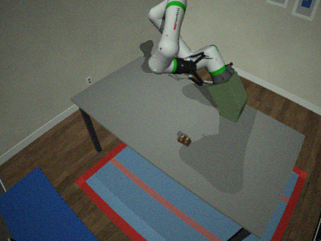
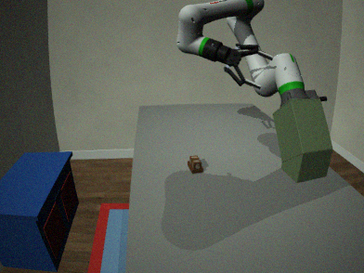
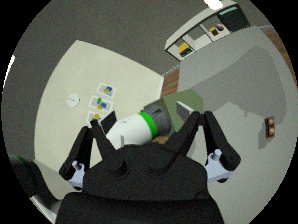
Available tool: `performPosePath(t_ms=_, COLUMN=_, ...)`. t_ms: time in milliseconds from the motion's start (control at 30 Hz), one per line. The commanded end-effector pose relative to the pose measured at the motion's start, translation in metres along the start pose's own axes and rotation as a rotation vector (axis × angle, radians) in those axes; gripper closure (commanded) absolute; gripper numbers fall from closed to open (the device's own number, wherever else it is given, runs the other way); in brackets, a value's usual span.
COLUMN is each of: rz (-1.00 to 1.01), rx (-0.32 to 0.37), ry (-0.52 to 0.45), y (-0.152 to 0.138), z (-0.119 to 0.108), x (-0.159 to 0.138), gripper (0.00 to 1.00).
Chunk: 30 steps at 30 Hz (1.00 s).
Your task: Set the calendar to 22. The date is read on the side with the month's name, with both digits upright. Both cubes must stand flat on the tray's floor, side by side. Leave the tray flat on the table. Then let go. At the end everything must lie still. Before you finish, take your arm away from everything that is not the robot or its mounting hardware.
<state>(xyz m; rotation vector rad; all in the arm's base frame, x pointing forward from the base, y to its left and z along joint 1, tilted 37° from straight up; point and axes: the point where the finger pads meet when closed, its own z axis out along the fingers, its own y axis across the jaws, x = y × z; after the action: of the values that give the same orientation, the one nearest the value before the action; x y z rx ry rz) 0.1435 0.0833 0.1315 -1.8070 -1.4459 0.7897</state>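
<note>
The calendar (image 1: 183, 139) is a small brown wooden tray with cubes in it, standing on the grey table near its middle. It also shows in the exterior view (image 2: 195, 164) and, tiny, at the right edge of the wrist view (image 3: 269, 127). The digits are too small to read. My gripper (image 1: 198, 70) is open and empty, held high in the air above the far side of the table, far from the calendar. It shows in the exterior view (image 2: 242, 64) and in the wrist view (image 3: 148, 172) with fingers spread wide.
The arm's green base block (image 1: 229, 96) stands on the table's far right side. A blue cabinet (image 2: 34, 209) stands on the floor at the left. A red and blue mat (image 1: 164, 201) lies under the table.
</note>
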Motion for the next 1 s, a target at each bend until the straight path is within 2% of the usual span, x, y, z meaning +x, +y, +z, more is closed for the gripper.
performPosePath(t_ms=0, rz=0.000, rx=0.000, ry=0.000, y=0.000, z=0.000, x=0.000, gripper=0.00)
performPosePath(t_ms=600, rz=0.007, rx=-0.008, ry=-0.008, y=0.003, z=0.000, x=-0.002, gripper=0.00)
performPosePath(t_ms=667, rz=0.047, rx=-0.053, ry=-0.051, y=0.022, z=0.001, x=-0.012, gripper=0.00)
performPosePath(t_ms=733, rz=0.102, rx=-0.130, ry=-0.121, y=0.053, z=-0.002, x=-0.029, gripper=0.00)
performPosePath(t_ms=800, rz=0.118, rx=-0.156, ry=-0.144, y=0.063, z=-0.003, x=-0.035, gripper=0.00)
performPosePath(t_ms=967, rz=0.179, rx=-0.298, ry=-0.263, y=0.113, z=-0.017, x=-0.061, gripper=0.00)
